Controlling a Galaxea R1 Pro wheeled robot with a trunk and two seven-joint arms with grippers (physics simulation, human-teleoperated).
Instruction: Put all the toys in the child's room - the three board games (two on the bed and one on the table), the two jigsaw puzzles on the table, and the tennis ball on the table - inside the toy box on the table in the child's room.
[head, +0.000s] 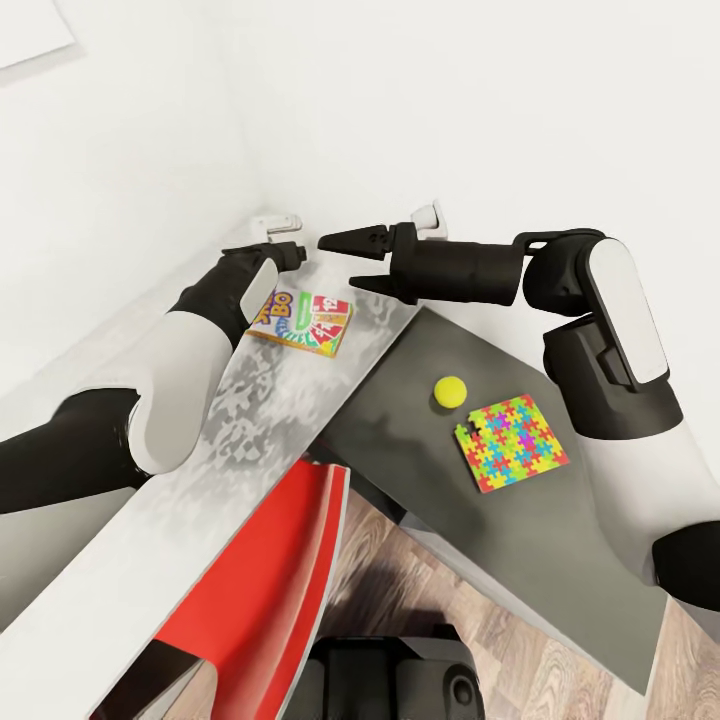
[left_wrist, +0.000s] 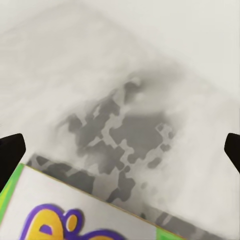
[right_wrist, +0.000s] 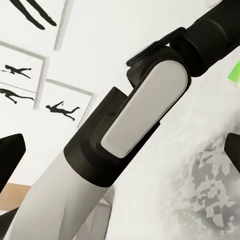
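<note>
The "SKIP BO" board game (head: 305, 320) lies flat on the pale top of the table (head: 250, 430), near the far wall. My left gripper (left_wrist: 121, 150) hovers open over it, with the box's edge (left_wrist: 75, 210) just beneath its fingers. My right gripper (head: 338, 262) is open and empty beside the game, pointing toward the left arm (right_wrist: 145, 105). On the dark lower wing (head: 400, 440) sit the tennis ball (head: 450, 390) and one jigsaw puzzle (head: 515, 440). The toy box and the bed are out of view.
A red chair (head: 270, 570) stands tucked under the table's near edge, in front of my base. White walls close off the corner behind the table. Wood-plank floor (head: 560, 660) shows below the dark wing.
</note>
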